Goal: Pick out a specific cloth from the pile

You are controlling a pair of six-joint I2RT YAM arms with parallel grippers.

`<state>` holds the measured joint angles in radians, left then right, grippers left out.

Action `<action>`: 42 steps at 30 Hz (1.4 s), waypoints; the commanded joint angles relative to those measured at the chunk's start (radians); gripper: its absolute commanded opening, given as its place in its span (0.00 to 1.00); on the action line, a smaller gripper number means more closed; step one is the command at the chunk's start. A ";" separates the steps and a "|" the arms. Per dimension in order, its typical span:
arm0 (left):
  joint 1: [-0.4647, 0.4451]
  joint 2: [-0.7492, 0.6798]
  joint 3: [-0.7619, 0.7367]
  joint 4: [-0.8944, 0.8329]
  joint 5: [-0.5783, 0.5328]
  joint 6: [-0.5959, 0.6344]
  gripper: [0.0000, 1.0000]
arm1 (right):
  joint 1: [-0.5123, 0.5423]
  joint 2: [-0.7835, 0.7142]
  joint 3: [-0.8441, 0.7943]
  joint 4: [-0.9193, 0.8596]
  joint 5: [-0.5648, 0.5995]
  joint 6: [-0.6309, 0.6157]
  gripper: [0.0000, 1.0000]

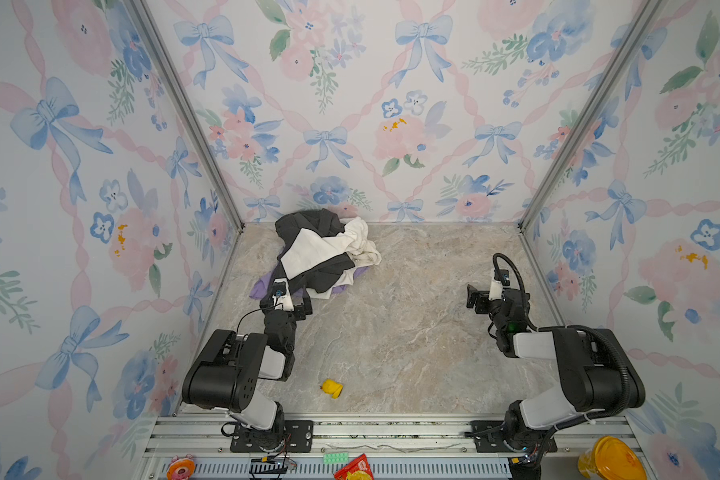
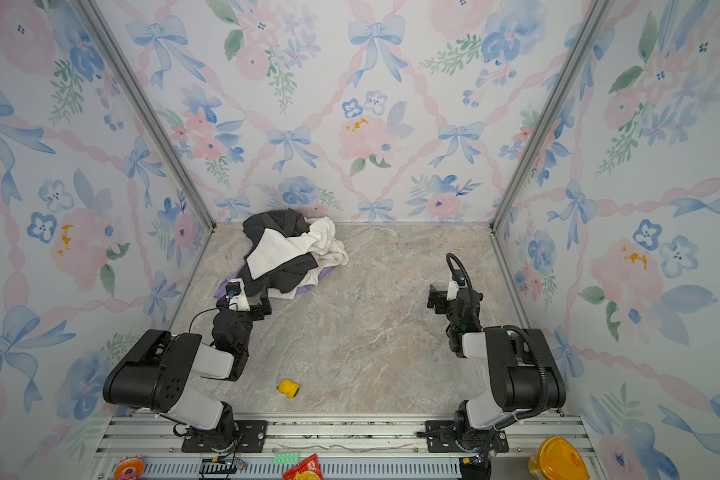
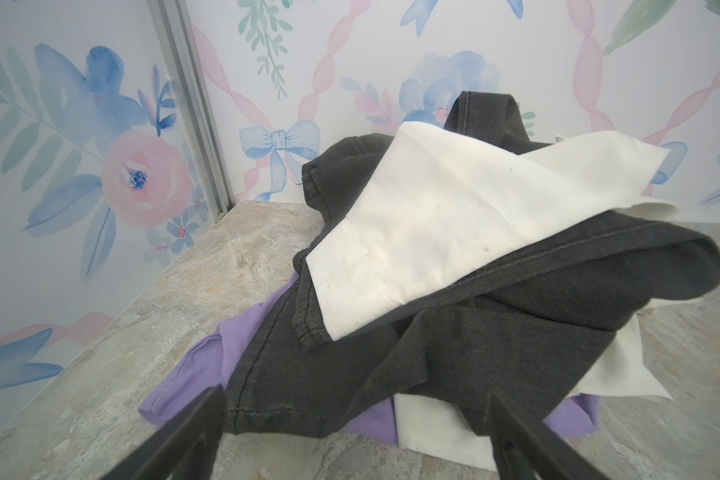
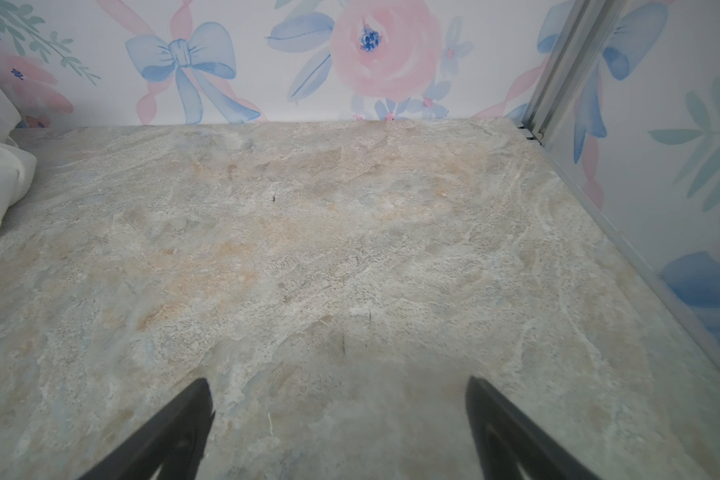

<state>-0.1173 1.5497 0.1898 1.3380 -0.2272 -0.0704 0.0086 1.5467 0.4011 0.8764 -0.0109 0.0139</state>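
Lavender T-shirt (image 3: pixel 196 374) lies under a dark grey garment (image 3: pixel 474 332) and cream garment (image 3: pixel 433 216); left gripper (image 3: pixel 356 395) beside it and right gripper (image 4: pixel 338 381) both spread wide.

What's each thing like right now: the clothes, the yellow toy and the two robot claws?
Lavender fabric T-shirt: crumpled, at the bottom, only its edges showing.
Dark grey-black fabric garment: crumpled, lying over the lavender one.
Cream-white fabric garment: bunched, partly draped over the dark one.
Small yellow toy: lying alone, away from the clothes.
Left gripper: open, empty, facing the clothes.
Right gripper: open, empty, over bare table.
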 commanded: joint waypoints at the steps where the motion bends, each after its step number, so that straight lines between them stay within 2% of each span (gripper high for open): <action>1: 0.003 0.006 0.000 0.015 -0.004 0.014 0.98 | 0.007 0.002 -0.007 0.027 0.010 -0.009 0.97; 13: 0.006 0.003 -0.001 0.015 0.001 0.012 0.98 | 0.007 0.003 -0.005 0.026 0.010 -0.009 0.97; 16: -0.004 -0.046 0.004 -0.020 -0.072 0.001 0.98 | 0.014 -0.016 -0.010 0.034 0.001 -0.018 0.97; 17: -0.012 -0.077 0.007 -0.050 -0.095 0.005 0.98 | 0.022 -0.047 0.010 -0.034 -0.003 -0.035 0.97; 20: -0.044 -0.202 0.024 -0.178 -0.152 0.030 0.98 | 0.074 -0.141 0.122 -0.321 0.038 -0.087 0.97; 23: -0.063 -0.345 0.061 -0.349 -0.160 0.038 0.98 | 0.137 -0.209 0.174 -0.405 0.043 -0.153 0.97; 26: -0.061 -0.480 0.167 -0.652 -0.253 -0.114 0.98 | 0.163 -0.260 0.241 -0.484 0.015 -0.117 0.97; 29: -0.051 -0.565 0.282 -0.902 -0.209 -0.157 0.98 | 0.190 -0.293 0.315 -0.592 -0.002 -0.130 0.97; 32: -0.054 -0.608 0.381 -1.088 -0.104 -0.139 0.98 | 0.214 -0.332 0.356 -0.661 -0.038 -0.148 0.97; 36: -0.100 -0.621 0.485 -1.251 -0.034 -0.140 0.98 | 0.244 -0.381 0.453 -0.810 -0.025 -0.097 0.97; 42: -0.265 -0.598 0.543 -1.345 -0.115 -0.081 0.97 | 0.255 -0.386 0.604 -1.005 -0.048 -0.073 0.97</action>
<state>-0.3325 0.9333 0.6979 0.1184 -0.3172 -0.1848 0.2565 1.1648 0.9287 0.0299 -0.0368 -0.0860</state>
